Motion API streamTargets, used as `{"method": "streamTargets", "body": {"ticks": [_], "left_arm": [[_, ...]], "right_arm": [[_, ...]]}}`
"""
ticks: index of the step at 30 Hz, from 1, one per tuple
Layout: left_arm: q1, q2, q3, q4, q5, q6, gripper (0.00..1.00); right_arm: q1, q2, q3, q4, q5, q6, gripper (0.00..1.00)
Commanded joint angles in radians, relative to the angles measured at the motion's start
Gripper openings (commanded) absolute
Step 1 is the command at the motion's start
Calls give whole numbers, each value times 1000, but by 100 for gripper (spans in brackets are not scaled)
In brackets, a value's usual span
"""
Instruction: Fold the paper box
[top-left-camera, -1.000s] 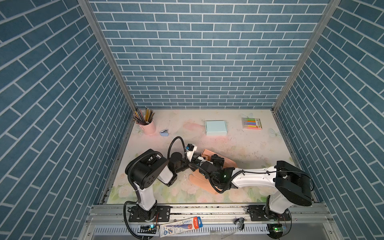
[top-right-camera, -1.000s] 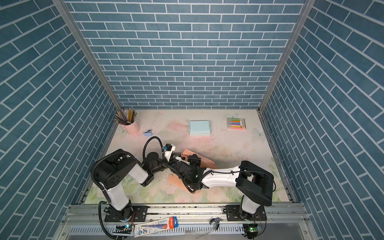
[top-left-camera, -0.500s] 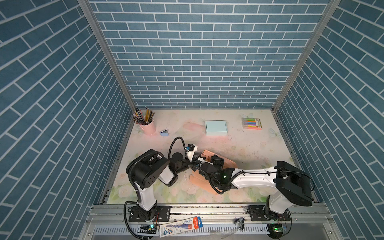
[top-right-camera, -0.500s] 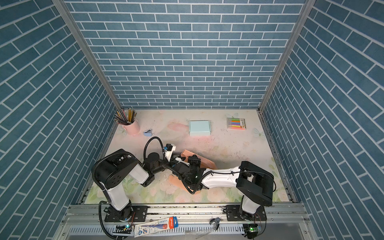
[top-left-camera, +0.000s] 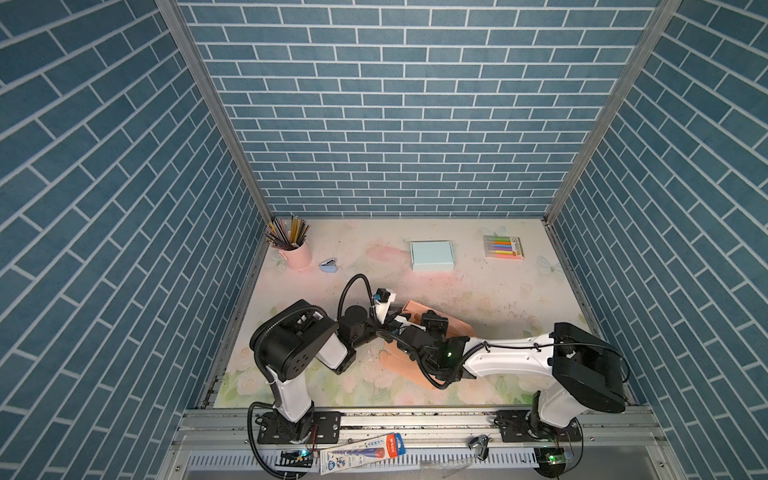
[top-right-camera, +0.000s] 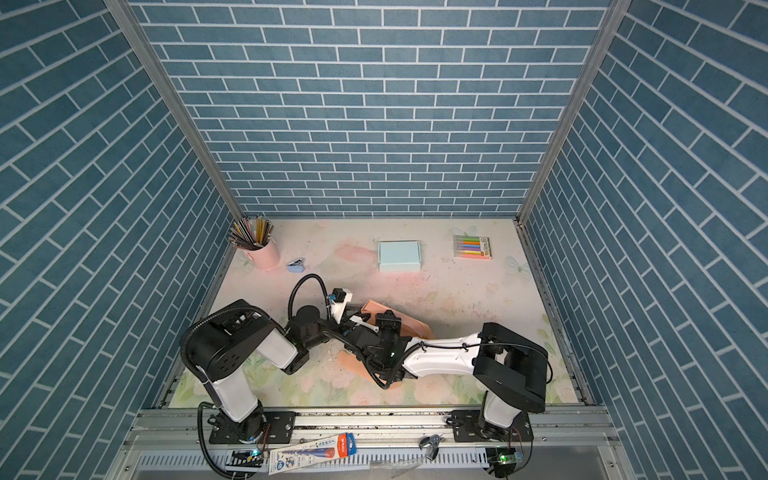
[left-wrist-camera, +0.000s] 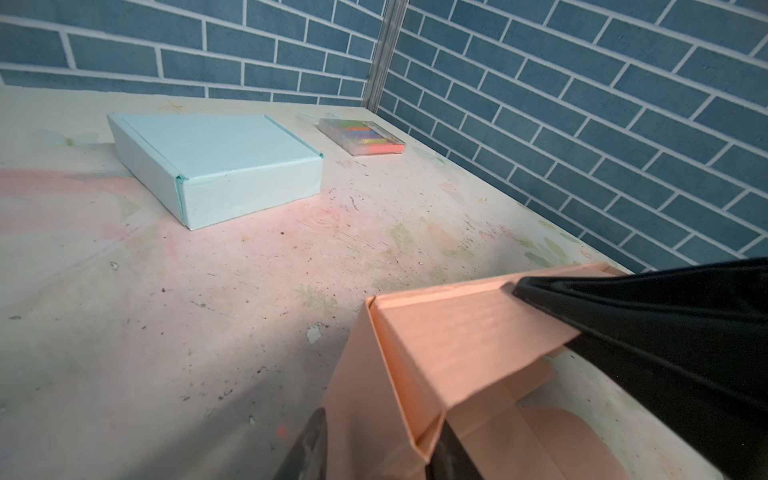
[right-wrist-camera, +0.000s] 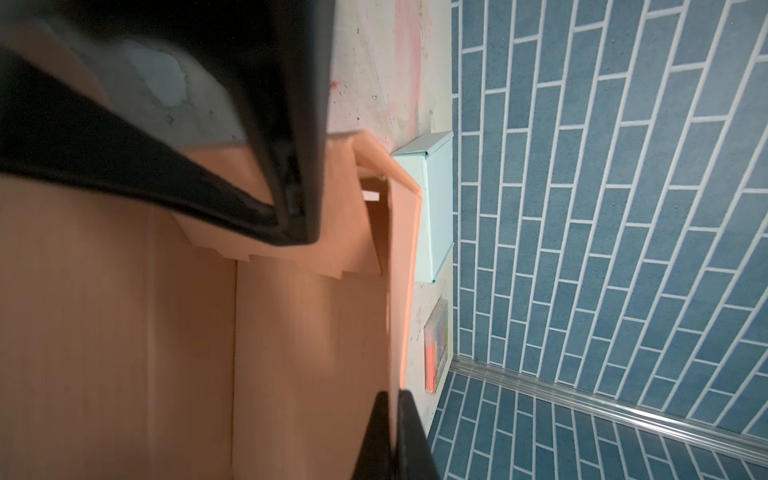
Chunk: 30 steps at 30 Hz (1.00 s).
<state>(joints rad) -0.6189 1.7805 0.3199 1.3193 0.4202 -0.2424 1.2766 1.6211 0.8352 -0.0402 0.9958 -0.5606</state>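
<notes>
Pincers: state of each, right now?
Left pincer: astride the paper box corner wall; grip cannot be told.
Right pincer: closed on the paper box wall.

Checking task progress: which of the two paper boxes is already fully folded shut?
The light blue box near the back wall: closed, flat, untouched. The peach box at the front lies open, walls only partly raised.

We see a peach paper box (left-wrist-camera: 457, 345), a pale-blue lidded box (left-wrist-camera: 216, 158), a pink pencil cup (top-left-camera: 300, 257) — walls (top-left-camera: 395, 124) blue brick-patterned.
</notes>
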Motion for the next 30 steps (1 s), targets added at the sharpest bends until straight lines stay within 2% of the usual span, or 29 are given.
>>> {"method": "streamTargets", "body": {"ticks": [1, 7, 17, 22, 24, 30], "left_arm": [[-19, -29, -1, 15, -33, 37, 34], [-28, -6, 1, 23, -39, 40, 31], [-54, -30, -5, -17, -109, 76, 21], [-64, -35, -4, -33, -123, 87, 20], [-72, -37, -3, -42, -133, 96, 20], [-82, -46, -9, -51, -154, 108, 20]], "right_arm": [[25, -8, 17, -62, -96, 24, 0], [24, -21, 30, -101, -142, 88, 2], [24, -57, 30, -113, -184, 158, 12], [25, -63, 30, -112, -180, 174, 19], [24, -70, 30, -117, -181, 187, 23], [24, -119, 28, -127, -214, 233, 45]]}}
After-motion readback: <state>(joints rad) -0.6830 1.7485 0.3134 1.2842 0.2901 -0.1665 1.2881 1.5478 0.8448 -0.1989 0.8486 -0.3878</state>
